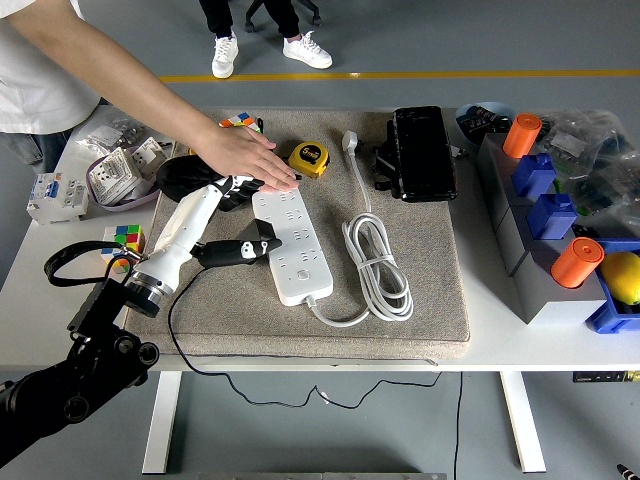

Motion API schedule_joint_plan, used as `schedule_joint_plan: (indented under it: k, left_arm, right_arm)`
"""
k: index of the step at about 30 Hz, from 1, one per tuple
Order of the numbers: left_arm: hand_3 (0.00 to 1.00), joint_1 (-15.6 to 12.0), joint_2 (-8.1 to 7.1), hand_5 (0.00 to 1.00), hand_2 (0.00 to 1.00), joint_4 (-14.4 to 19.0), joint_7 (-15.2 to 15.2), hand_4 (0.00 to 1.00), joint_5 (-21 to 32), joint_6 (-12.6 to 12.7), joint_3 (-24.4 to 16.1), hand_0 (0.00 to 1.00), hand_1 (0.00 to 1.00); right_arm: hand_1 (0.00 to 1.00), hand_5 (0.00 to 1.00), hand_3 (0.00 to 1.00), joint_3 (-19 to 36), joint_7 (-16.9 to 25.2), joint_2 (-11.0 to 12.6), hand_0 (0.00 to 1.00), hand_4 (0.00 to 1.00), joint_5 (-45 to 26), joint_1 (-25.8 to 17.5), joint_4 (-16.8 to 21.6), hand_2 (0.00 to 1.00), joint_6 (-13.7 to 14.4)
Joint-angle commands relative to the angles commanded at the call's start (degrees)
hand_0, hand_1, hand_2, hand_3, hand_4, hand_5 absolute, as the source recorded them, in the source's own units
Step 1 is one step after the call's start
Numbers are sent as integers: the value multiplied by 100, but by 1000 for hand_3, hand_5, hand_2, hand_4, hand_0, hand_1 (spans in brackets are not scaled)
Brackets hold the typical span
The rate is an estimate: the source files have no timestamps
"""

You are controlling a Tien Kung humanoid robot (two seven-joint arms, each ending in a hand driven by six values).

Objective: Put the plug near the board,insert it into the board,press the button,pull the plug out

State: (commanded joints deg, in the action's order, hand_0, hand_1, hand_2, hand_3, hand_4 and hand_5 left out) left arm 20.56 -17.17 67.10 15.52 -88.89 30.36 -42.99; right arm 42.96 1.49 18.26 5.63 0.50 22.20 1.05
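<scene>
The white power strip lies on the grey mat, its long side running away from me. A person's hand rests flat on its far end. The black plug sits in an outlet at the strip's left edge, its black cable trailing down toward the table's front. My left hand is above and behind the plug, just below the person's hand, with fingers relaxed and holding nothing. My right arm is out of view.
The strip's white cable coil and white plug lie to its right. A yellow tape measure and a black case sit at the back. A colour cube lies left of the mat. Grey and blue blocks with orange cylinders stand at the right.
</scene>
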Motion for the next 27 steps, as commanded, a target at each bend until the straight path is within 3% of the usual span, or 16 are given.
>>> schedule_joint_plan:
  k: [1,2,9,27]
  left_arm:
    - [710,-64,-38,534,738,-2,-5,931,-32,-24,-8,616,704]
    - [719,-92,-54,624,751,-8,-6,858,-47,-37,-9,707,746]
    - [726,-195,-127,624,766,-72,-74,850,-299,-197,27,738,768]
    - [739,-82,-72,664,783,-322,-422,830,-446,-358,196,758,785]
  right_arm:
    - [677,497,572,3,3,-2,617,850,1,-8,-1,681,-2]
    - [675,497,572,4,5,-4,620,850,2,-12,-1,681,-3]
    - [676,496,572,30,25,-10,617,850,11,-1,4,681,1]
    - [675,495,572,43,54,-12,617,850,6,-3,22,680,10]
